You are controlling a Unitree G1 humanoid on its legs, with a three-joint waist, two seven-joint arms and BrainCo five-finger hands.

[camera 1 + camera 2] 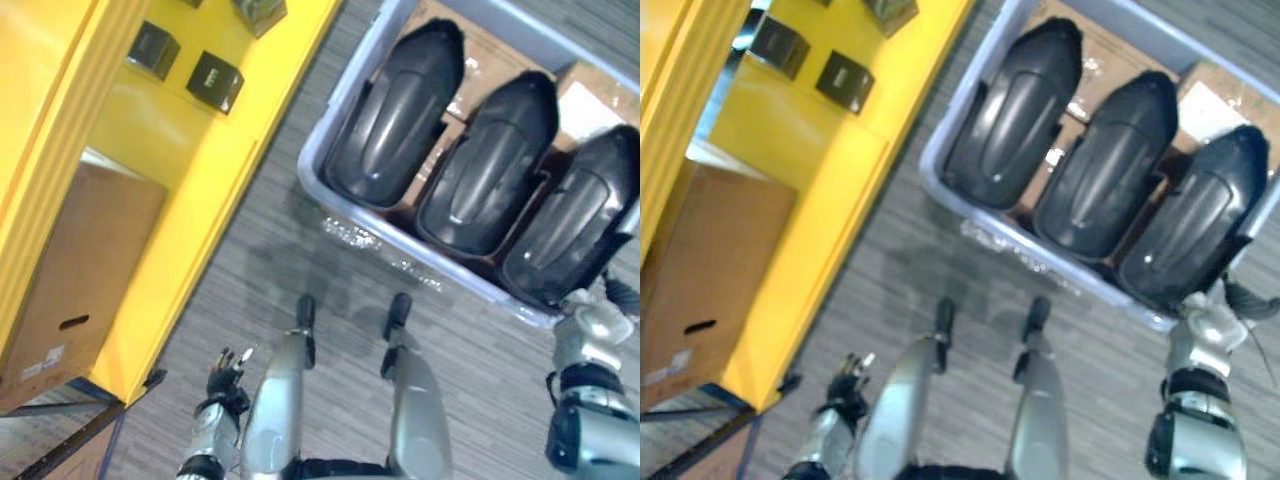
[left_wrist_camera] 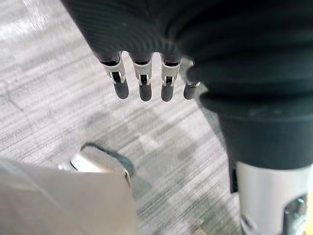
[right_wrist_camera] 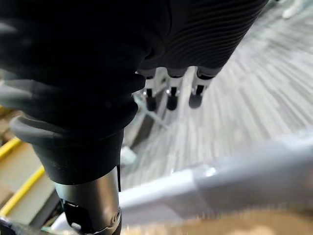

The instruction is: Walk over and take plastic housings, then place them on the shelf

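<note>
Warehouse or factory stockroom: I am standing beside a yellow shelf [image 1: 190, 190] that is holding a cardboard box [image 1: 80, 270] and small black boxes [image 1: 215, 80], while a grey bin [image 1: 340, 90] is sitting on the grey floor [image 1: 300, 270], carrying three black plastic housings [image 1: 390, 115].

— How's the light?
— Bright and even, and by the highlights it comes from overhead. The black housings [image 1: 490, 165] carry long pale streaks down their curved backs. The yellow shelf [image 1: 180, 150] has a soft sheen on its flat board.
— Any harsh glare?
— Only small white glints along the near wall of the grey bin [image 1: 348, 80]. The cardboard box [image 1: 85, 260] is matt, with no shine.
— Shadows?
— The deep ones are inside the bin, in the gaps between the housings. The carpet [image 1: 290, 260] is lit flat, though in the left wrist view it brightens almost to white towards one corner.
</note>
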